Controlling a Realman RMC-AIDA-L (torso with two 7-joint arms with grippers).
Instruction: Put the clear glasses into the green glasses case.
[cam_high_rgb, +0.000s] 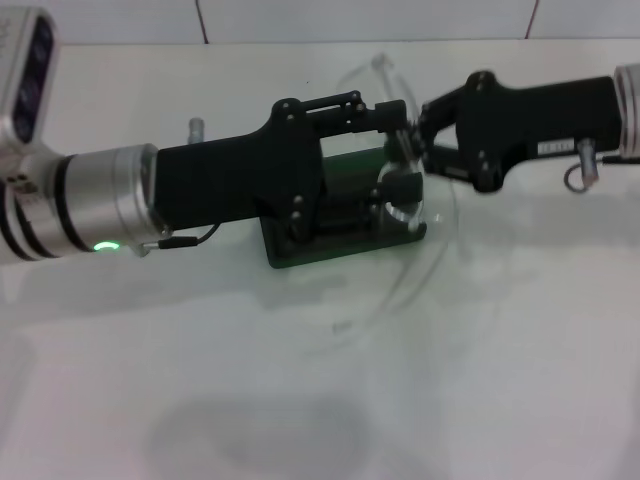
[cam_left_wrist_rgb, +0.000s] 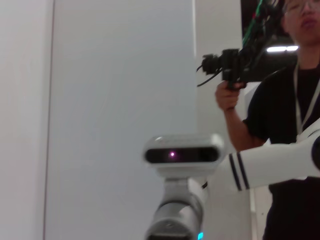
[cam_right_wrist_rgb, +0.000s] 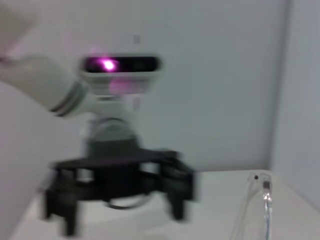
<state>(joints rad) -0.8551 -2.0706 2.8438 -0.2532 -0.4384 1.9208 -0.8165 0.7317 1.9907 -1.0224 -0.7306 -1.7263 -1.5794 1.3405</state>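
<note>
Both pincers (cam_high_rgb: 400, 150) apparently at glasses (cam_high_rgb: 420, 215)

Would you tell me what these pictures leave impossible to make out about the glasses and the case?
- Head view: the left gripper covers most of the green glasses case, so its inside is hidden.
- Head view: the right gripper meets the clear glasses; grip unclear.
- Right wrist view: blurred.
- Left wrist view: shows neither.
</note>
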